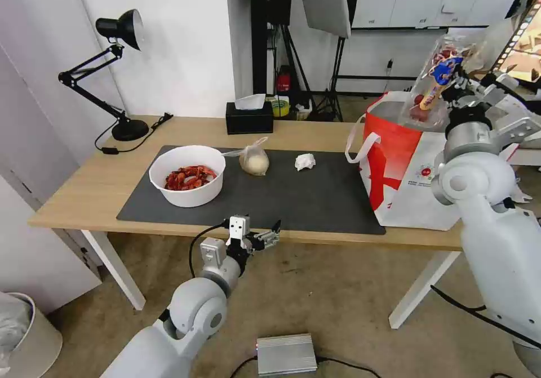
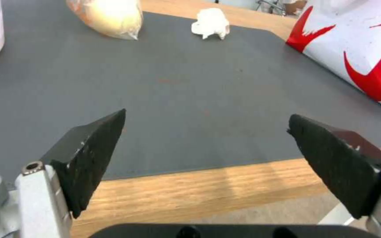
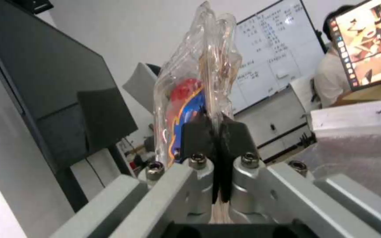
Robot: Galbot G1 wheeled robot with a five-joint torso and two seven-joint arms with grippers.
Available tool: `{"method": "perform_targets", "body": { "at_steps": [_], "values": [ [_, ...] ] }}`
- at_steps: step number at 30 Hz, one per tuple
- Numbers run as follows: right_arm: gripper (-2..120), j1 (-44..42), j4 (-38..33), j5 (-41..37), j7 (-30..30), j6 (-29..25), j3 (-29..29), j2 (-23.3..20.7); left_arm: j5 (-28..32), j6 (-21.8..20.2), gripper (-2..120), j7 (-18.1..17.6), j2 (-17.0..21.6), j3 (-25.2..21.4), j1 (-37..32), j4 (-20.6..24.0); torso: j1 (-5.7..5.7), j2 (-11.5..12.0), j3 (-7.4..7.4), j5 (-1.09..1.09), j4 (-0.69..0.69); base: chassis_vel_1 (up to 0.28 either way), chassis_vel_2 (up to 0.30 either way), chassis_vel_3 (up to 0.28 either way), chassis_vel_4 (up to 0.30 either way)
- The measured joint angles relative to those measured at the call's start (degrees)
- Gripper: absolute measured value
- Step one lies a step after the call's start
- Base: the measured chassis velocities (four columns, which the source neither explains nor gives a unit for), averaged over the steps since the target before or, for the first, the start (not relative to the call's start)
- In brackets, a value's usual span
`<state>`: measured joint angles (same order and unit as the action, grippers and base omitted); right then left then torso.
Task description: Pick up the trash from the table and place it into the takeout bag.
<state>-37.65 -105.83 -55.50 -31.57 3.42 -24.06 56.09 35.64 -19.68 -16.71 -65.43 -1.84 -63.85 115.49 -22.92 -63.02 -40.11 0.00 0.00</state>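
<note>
Right end effector (image 3: pixel 217 132) pinching clear plastic packet (image 1: pixel 434 82), above takeout bag (image 1: pixel 394 141)

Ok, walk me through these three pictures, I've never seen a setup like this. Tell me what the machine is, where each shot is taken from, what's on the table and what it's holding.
It is a wheeled robot with two arms. The wide picture comes from a camera on its head; the other two come from cameras on its wrists.

On the table lie a white bowl of red shells, a knotted clear bag and a crumpled tissue, on a dark mat. The takeout bag stands at the table's right end.

The right gripper is shut on a clear plastic packet, held above the bag's opening. The left gripper hangs open at the table's near edge, holding nothing.
</note>
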Motion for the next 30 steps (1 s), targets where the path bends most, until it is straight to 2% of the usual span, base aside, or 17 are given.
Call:
{"method": "perform_targets", "body": {
  "at_steps": [6, 8, 9, 12, 16, 18, 20, 23, 24, 29, 30],
  "values": [
    [0, -0.6, -0.4, -0.8, 0.0, 0.5, 0.2, 0.5, -0.1, 0.1, 100, 0.0, 0.0, -0.2, -0.3, -0.1, 0.00, 0.0, 0.00, 0.00, 0.00, 0.000, 0.000, 0.000, 0.000],
    [8, -1.0, -0.8, -1.0, 0.0, 0.8, 0.2, 0.7, -0.1, 0.1, 100, 0.0, 0.0, -0.2, -0.3, -0.1, 0.00, 0.0, 0.00, 0.00, 0.00, 0.000, 0.000, 0.000, 0.000],
    [8, -1.0, -0.8, -1.0, 0.0, 0.8, 0.2, 0.7, -0.1, 0.1, 100, 0.0, 0.0, -0.2, -0.3, -0.1, 0.00, 0.0, 0.00, 0.00, 0.00, 0.000, 0.000, 0.000, 0.000],
    [22, -1.5, -1.3, -1.2, 0.1, 0.8, 0.2, 0.7, -0.1, 0.1, 100, 0.0, -0.1, -0.2, -0.3, 0.0, 0.00, 0.0, 0.00, -0.01, 0.00, 0.000, 0.000, 0.000, 0.000],
    [32, -1.8, -1.6, -1.4, 0.1, 0.8, -0.1, 0.5, -0.2, 0.1, 100, 0.0, -0.2, -0.2, -0.5, 0.0, 0.00, 0.0, 0.00, -0.01, 0.00, 0.000, 0.000, 0.000, 0.000],
    [44, -1.9, -1.7, -1.5, 0.1, 0.8, -0.2, 0.4, -0.2, 0.1, 100, 0.0, -0.3, -0.2, -0.5, 0.0, 0.00, 0.0, 0.00, 0.00, 0.00, 0.000, 0.000, 0.000, 0.000],
    [48, -1.9, -1.8, -1.7, 0.1, 0.8, -0.2, 0.3, -0.3, 0.1, 100, 0.0, -0.3, -0.2, -0.5, 0.0, 0.00, 0.0, 0.00, 0.00, 0.00, 0.000, 0.000, 0.000, 0.000],
    [63, -2.0, -2.1, -2.3, 0.1, 0.9, -0.3, 0.2, -0.3, 0.1, 100, 0.0, -0.4, -0.2, -0.5, 0.1, 0.00, 0.0, 0.00, 0.00, 0.00, 0.000, 0.000, 0.000, 0.000],
    [63, -2.0, -2.1, -2.3, 0.1, 0.9, -0.3, 0.2, -0.3, 0.1, 100, 0.0, -0.4, -0.2, -0.5, 0.1, 0.00, 0.0, 0.00, 0.00, 0.00, 0.000, 0.000, 0.000, 0.000],
    [84, -2.1, -2.4, -2.7, 0.2, 1.0, -0.4, 0.3, -0.3, 0.1, 100, 0.0, -0.3, -0.4, -0.7, 0.2, 0.00, 0.0, 0.00, 0.00, 0.00, 0.000, 0.000, 0.000, 0.000],
    [84, -2.1, -2.4, -2.7, 0.2, 1.0, -0.4, 0.3, -0.3, 0.1, 100, 0.0, -0.3, -0.4, -0.7, 0.2, 0.00, 0.0, 0.00, 0.00, 0.00, 0.000, 0.000, 0.000, 0.000]
  ]
}}
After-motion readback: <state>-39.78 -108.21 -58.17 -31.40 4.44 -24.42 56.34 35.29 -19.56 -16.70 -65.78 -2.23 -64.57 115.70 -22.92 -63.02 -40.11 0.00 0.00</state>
